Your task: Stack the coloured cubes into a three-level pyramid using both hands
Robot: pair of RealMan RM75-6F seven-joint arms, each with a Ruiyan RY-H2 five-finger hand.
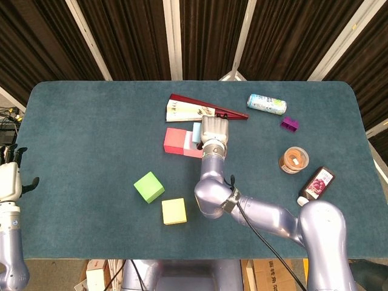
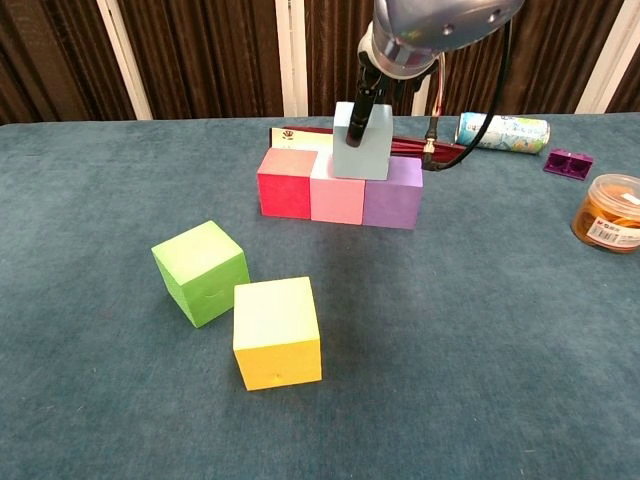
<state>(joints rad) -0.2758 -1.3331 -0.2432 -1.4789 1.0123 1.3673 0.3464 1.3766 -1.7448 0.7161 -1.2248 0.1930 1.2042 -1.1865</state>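
A red cube [image 2: 285, 183], a pink cube [image 2: 337, 195] and a purple cube [image 2: 392, 194] form a row at the table's middle back. On top, straddling the pink and purple cubes, sits a light blue cube [image 2: 365, 150]. My right hand [image 1: 214, 129] grips it from above, and a dark finger [image 2: 358, 118] lies down its front face. The green cube [image 2: 200, 272] and the yellow cube [image 2: 277, 331] lie loose in front, with a small gap between them. My left hand [image 1: 9, 179] hangs beyond the table's left edge, fingers apart and holding nothing.
A partly open folding fan with red ribs lies just behind the row. To the right are a can [image 2: 503, 131], a small purple piece [image 2: 567, 161], an orange-filled jar [image 2: 610, 211] and a dark bottle [image 1: 316, 183]. My right forearm crosses the table's front middle.
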